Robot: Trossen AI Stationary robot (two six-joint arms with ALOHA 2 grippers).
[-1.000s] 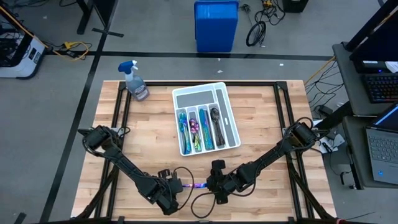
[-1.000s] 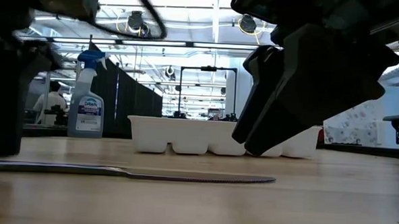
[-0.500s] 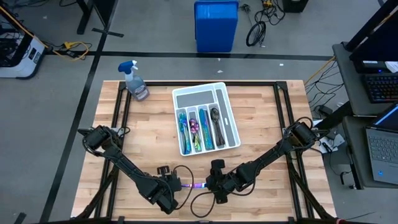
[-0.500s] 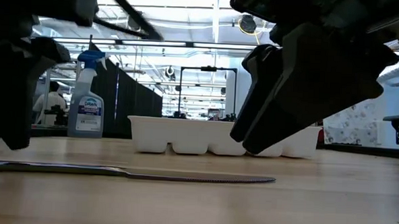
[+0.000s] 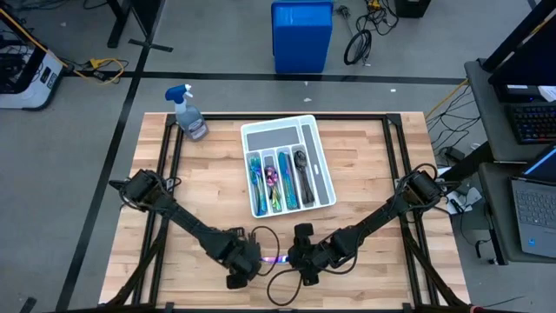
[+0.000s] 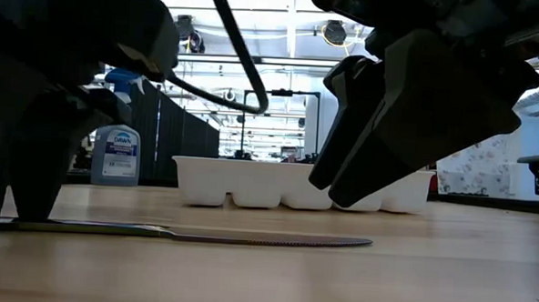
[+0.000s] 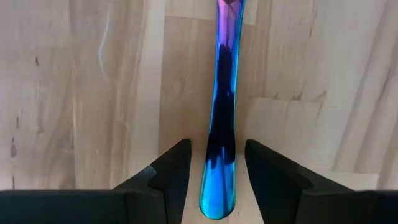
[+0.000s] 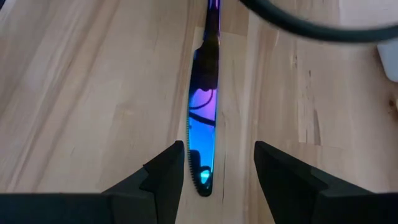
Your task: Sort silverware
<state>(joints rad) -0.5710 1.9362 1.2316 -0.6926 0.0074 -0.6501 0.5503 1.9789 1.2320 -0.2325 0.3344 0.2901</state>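
Observation:
An iridescent blue knife lies flat on the wooden table near its front edge. In the low view its thin length rests on the boards. My left gripper points down, open, with one finger on each side of the knife's handle end and a gap on both sides. My right gripper slants down, open, with its fingers on either side of the blade tip, and it hangs above the table. The rest of the silverware lies in the white tray.
The white tray stands at the table's middle, toward the far side, with forks, spoons and knives in its long compartments. A blue spray bottle stands at the far left corner. Black cables loop over the table beside the left wrist.
My left gripper has moved toward the table's right edge, along the front, and has rolled at the wrist. Its fingers now stand on either side of the knife's handle end. The knife has not moved.

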